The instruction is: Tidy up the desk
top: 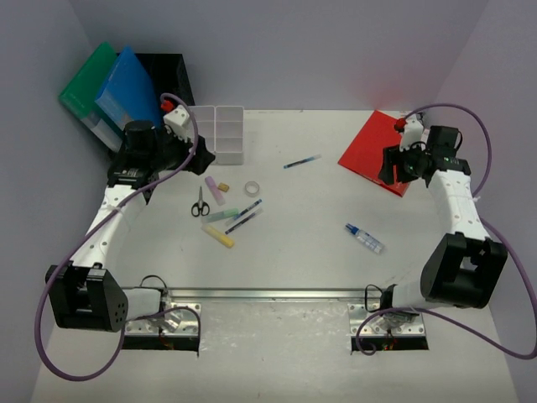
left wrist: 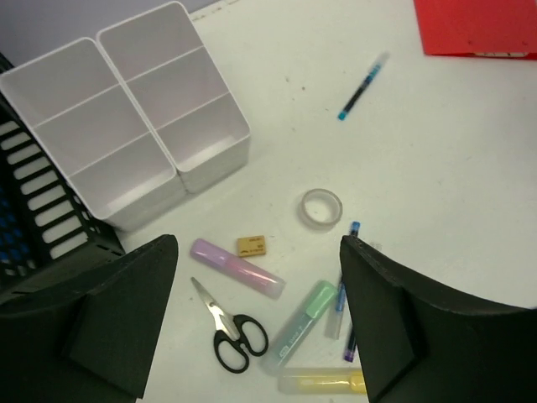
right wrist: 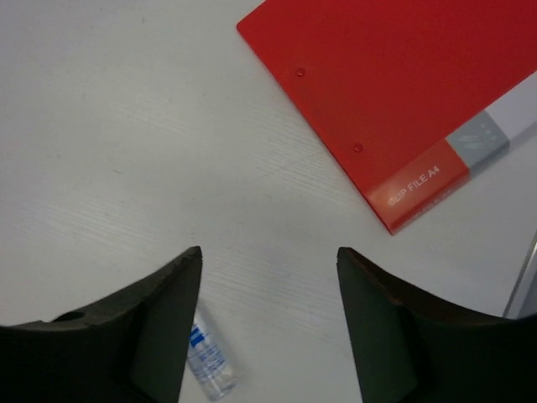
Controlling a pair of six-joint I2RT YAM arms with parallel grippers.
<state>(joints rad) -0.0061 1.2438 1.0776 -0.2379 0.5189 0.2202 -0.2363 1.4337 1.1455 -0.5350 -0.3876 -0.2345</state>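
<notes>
The bench (top: 319, 252) is lying under both arms, rigid and too heavy to shift; only its light clutter is asking to be lifted. The left pincer (left wrist: 258, 252) and right pincer (right wrist: 268, 252) are hanging apart, empty, the right one near the red folder (right wrist: 369, 92), probably slick and best taken by an edge.

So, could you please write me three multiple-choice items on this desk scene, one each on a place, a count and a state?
1. Where on the desk does the red folder lie? A far right B near left C centre
2. How many highlighters lie by the scissors? A one B three C five
3. The tray compartments are: A full B half full C empty
Answers: 1 A, it lies at the far right corner; 2 B, purple, green and yellow ones show; 3 C, all six show bare floors.
</notes>
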